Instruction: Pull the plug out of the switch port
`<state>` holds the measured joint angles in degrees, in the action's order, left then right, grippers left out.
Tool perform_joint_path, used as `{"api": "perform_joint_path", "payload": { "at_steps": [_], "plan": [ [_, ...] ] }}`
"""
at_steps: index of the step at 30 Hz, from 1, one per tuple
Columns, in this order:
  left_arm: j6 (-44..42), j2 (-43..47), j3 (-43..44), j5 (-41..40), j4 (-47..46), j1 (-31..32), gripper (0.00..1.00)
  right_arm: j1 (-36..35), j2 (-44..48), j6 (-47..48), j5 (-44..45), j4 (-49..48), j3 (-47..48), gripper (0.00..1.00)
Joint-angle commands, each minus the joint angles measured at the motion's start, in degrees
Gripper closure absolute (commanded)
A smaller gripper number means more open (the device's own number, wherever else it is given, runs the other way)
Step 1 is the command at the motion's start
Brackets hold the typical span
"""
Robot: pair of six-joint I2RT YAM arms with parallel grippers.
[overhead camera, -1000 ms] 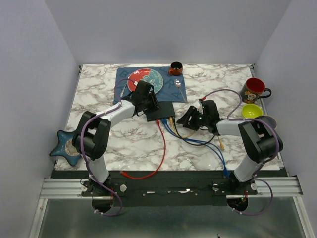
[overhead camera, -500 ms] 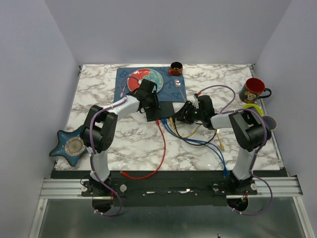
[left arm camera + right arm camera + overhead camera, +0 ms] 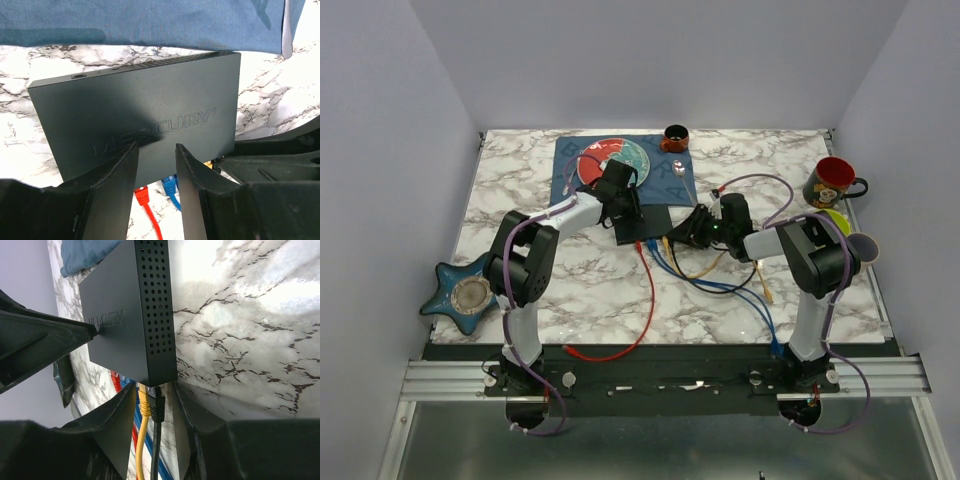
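The switch [image 3: 647,222] is a flat black box lying just in front of the blue placemat, with its sockets facing the near edge. Red [image 3: 141,193], blue [image 3: 170,185], yellow [image 3: 144,405] and black [image 3: 158,411] plugs sit in the ports. My left gripper [image 3: 155,152] rests its two fingertips on the switch's top [image 3: 150,105], its jaws apart and nothing between them. My right gripper [image 3: 153,391] is at the switch's right front corner [image 3: 150,315]. Its fingers straddle the yellow and black plugs, with a small gap still showing beside the black one.
Behind the switch, the blue placemat [image 3: 568,165] holds a red and teal plate [image 3: 620,158], and a brown cup [image 3: 675,137] stands at its back edge. A red mug [image 3: 833,182] and a yellow-green bowl [image 3: 832,219] are at the right. A star-shaped dish [image 3: 460,295] is front left. Loose cables [image 3: 650,300] trail forward.
My right gripper has moved left to the switch's corner, and its jaws have narrowed around the yellow and black plugs. The left gripper has come down onto the switch while its elbow has shifted.
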<state>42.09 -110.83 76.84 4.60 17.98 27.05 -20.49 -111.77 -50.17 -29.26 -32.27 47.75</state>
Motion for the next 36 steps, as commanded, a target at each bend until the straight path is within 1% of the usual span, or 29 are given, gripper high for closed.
{"api": "perform_joint_path", "payload": {
  "at_steps": [1, 10, 20, 27, 28, 32, 36],
  "plan": [
    [-1.22, -2.20, -0.11, 0.14, 1.97, -0.42, 0.50, 0.63, -2.40, -0.45, -0.54, -1.21, -0.20, 0.58],
    [-1.22, -2.82, -0.46, 0.94, 1.45, -0.42, 0.50, 0.72, -4.25, -1.33, -2.56, -3.15, 1.12, 0.61],
    [-1.04, -3.08, -0.02, 1.46, 1.36, -0.42, 0.50, 0.72, -4.60, -1.16, -2.83, -2.62, 1.65, 0.70],
    [-0.95, -3.08, -0.20, 1.46, 1.18, -0.42, 0.50, 0.72, -4.43, -0.72, -3.00, -2.18, 1.74, 0.73],
    [-0.95, -3.08, -0.20, 1.46, 1.18, -0.42, 0.50, 0.72, -4.34, -0.37, -3.00, -1.92, 1.91, 0.73],
    [-0.95, -2.99, -0.02, 1.73, 1.10, -0.42, 0.50, 0.63, -3.81, 1.21, -3.35, 2.11, 2.79, 0.56],
    [-0.95, -3.08, 0.24, 1.90, 1.09, -0.42, 0.50, 0.63, -2.41, 3.15, -2.04, 5.64, 2.88, 0.55]
  ]
}}
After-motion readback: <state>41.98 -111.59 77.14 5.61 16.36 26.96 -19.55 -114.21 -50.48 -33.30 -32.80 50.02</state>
